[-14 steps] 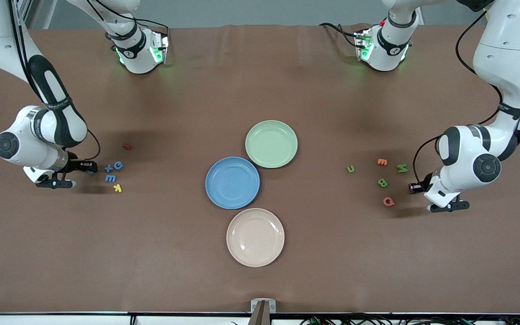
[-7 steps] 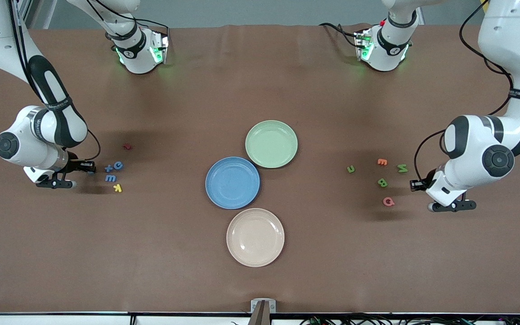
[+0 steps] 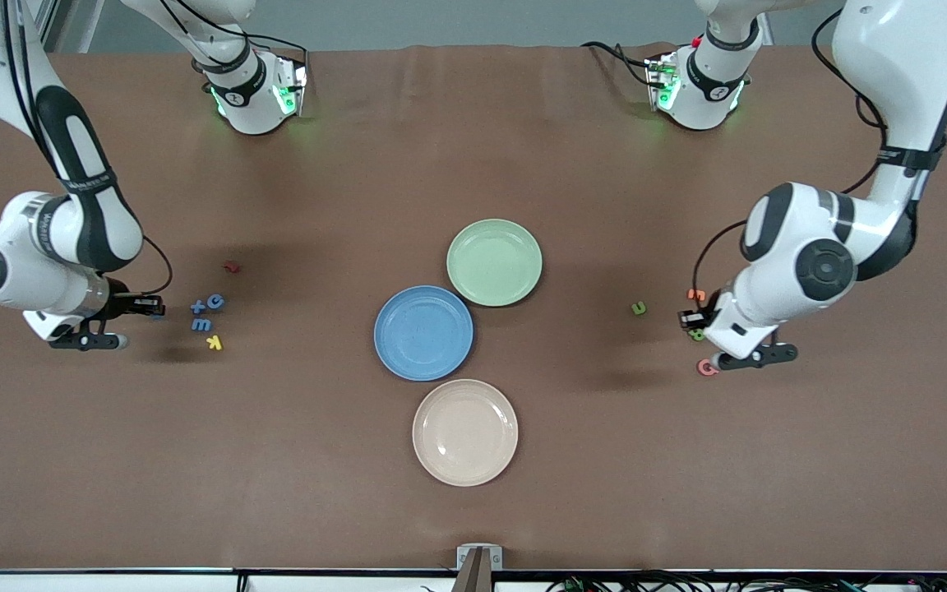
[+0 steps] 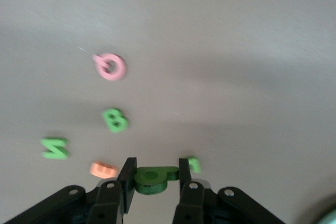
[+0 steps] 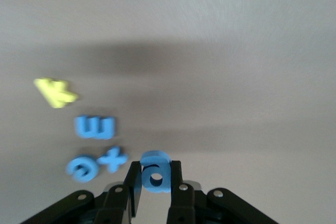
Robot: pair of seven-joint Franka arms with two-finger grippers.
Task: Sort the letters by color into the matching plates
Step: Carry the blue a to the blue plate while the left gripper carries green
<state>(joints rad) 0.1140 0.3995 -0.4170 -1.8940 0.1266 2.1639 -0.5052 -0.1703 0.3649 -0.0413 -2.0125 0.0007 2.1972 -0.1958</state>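
My front camera looks down from high across the table (image 3: 473, 510), facing both bases. Each wrist camera looks close along its fingers; both letter clusters also show in front.

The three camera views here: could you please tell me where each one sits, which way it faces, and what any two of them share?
Front view: high across the table, facing both arms' bases; shows both arms, the blue plate, green plate and beige plate.
Left wrist view: on the left arm, looking down past the left gripper, shut on a green letter.
Right wrist view: on the right arm, looking down past the right gripper, shut on a blue letter.
Shared: the pink letter shows in the front and left wrist views.
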